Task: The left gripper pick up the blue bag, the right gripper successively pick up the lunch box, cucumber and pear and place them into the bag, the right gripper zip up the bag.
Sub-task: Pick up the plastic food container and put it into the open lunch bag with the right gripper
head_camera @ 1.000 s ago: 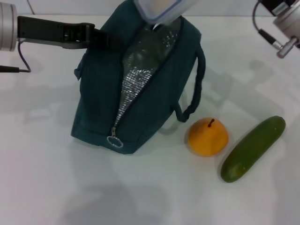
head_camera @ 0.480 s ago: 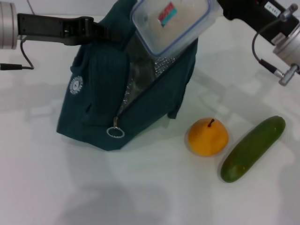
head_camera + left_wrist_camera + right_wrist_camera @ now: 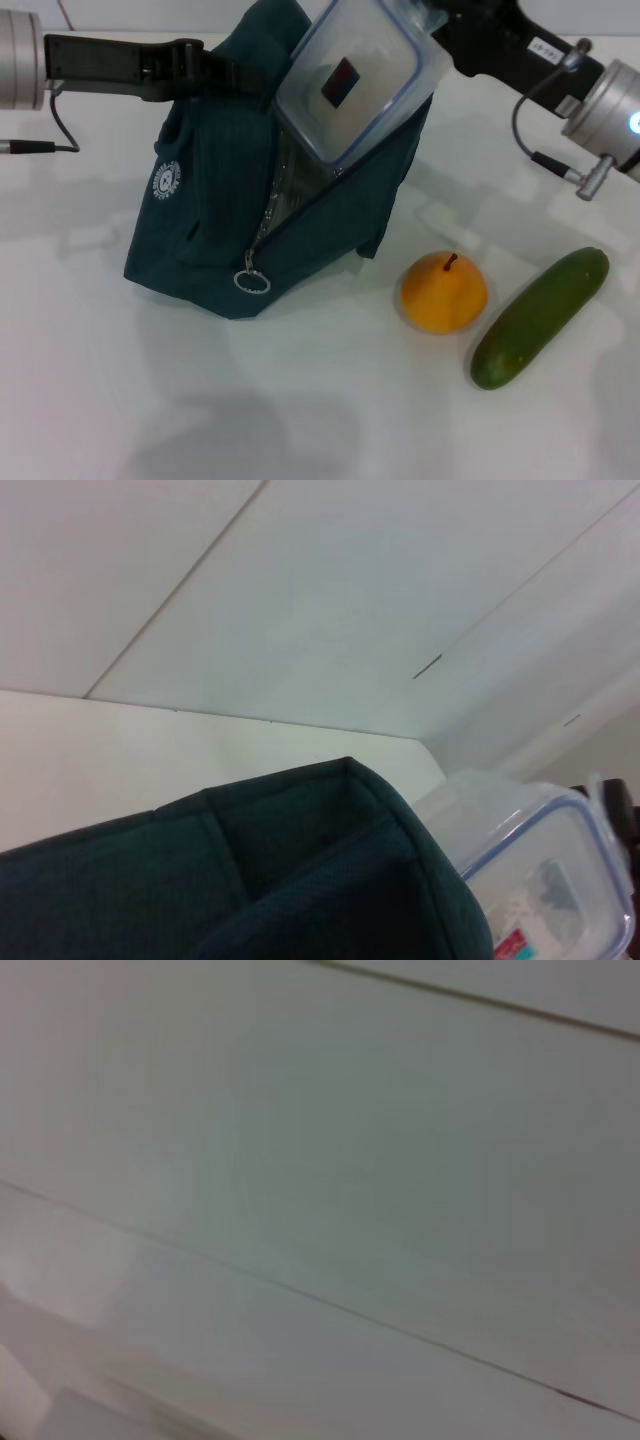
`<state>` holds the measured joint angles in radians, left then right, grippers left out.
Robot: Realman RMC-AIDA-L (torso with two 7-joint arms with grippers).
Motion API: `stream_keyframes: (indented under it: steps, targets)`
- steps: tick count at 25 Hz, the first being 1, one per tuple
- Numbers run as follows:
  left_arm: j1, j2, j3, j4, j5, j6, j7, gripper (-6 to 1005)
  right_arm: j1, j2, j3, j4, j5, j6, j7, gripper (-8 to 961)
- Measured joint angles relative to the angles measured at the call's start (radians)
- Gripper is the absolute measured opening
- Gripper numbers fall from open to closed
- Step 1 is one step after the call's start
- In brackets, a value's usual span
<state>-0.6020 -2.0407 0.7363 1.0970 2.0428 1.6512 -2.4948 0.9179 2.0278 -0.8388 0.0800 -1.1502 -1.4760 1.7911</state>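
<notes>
The blue bag (image 3: 215, 215) stands tilted on the white table, with its round white logo (image 3: 166, 180) facing left and the ring zipper pull (image 3: 251, 283) hanging low at the front. My left gripper (image 3: 232, 76) is shut on the bag's top left edge. The clear lunch box (image 3: 358, 82) is tipped steeply, its lower corner in the bag's open mouth, and my right gripper (image 3: 438, 28) is shut on its upper end. The pear (image 3: 443, 292) and the cucumber (image 3: 540, 317) lie on the table right of the bag. The left wrist view shows the bag's rim (image 3: 300, 880) and the lunch box (image 3: 545, 875).
A white table (image 3: 300, 410) spreads in front of the bag. The right arm's silver joint and cable (image 3: 590, 120) hang above the table at the far right. A dark cable (image 3: 30, 147) trails at the left edge. The right wrist view shows only pale wall panels.
The right arm has come leftward and down into view. The lunch box has tipped steeper, with its lower end sinking into the bag's opening. The bag has been pulled slightly to the left.
</notes>
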Motion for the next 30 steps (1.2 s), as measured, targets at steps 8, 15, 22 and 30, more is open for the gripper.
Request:
stream_keyframes:
  steps: [8,15,22,30]
  targets:
    - [0.0,-0.01,0.0,-0.002,0.0,-0.001,0.01,45,0.064,0.0,0.005,0.01,-0.086,0.127,-0.057,93]
    - [0.004,-0.015,0.006,-0.002,-0.02,-0.002,0.011,46,0.089,0.0,0.001,0.02,-0.106,0.2,-0.063,97]
    - [0.009,-0.017,0.008,-0.002,-0.021,-0.002,0.015,47,0.101,0.0,0.006,0.013,-0.139,0.228,-0.107,107]
    - [0.01,-0.018,0.003,-0.003,-0.022,-0.002,0.023,48,0.068,0.0,0.008,-0.017,-0.134,0.194,-0.185,140]
